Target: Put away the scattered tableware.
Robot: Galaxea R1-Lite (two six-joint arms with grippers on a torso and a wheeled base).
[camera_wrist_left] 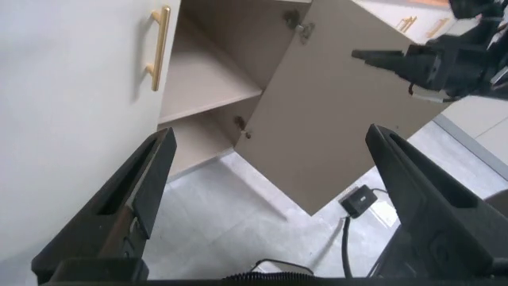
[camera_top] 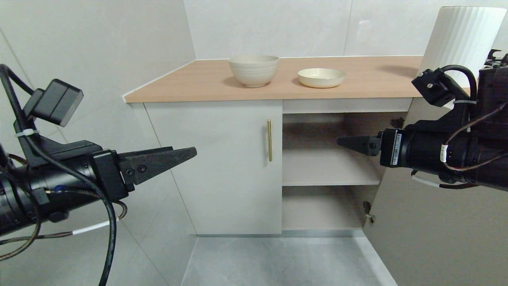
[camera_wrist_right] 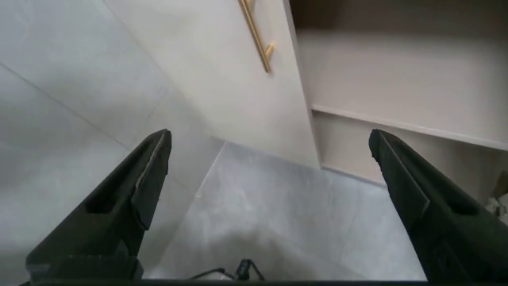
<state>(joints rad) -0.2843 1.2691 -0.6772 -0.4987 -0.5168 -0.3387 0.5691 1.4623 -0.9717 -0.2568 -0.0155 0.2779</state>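
A cream ribbed bowl (camera_top: 254,70) and a shallow cream dish (camera_top: 321,77) stand side by side on the wooden countertop (camera_top: 190,85). Below it, the cabinet's right door (camera_top: 436,226) hangs open, showing two bare shelves (camera_top: 325,167). My left gripper (camera_top: 186,153) hovers open in front of the closed left door, well below the counter. My right gripper (camera_top: 343,141) is open at the mouth of the cupboard, level with the upper shelf. Nothing sits between either pair of fingers (camera_wrist_left: 151,183) (camera_wrist_right: 143,183). The left wrist view also catches the right gripper (camera_wrist_left: 373,57) by the open door.
The closed left door carries a vertical brass handle (camera_top: 269,140). A tall white ribbed cylinder (camera_top: 460,35) stands at the counter's right end. Tiled walls close in on the left and behind. Grey floor (camera_top: 278,258) lies in front of the cabinet.
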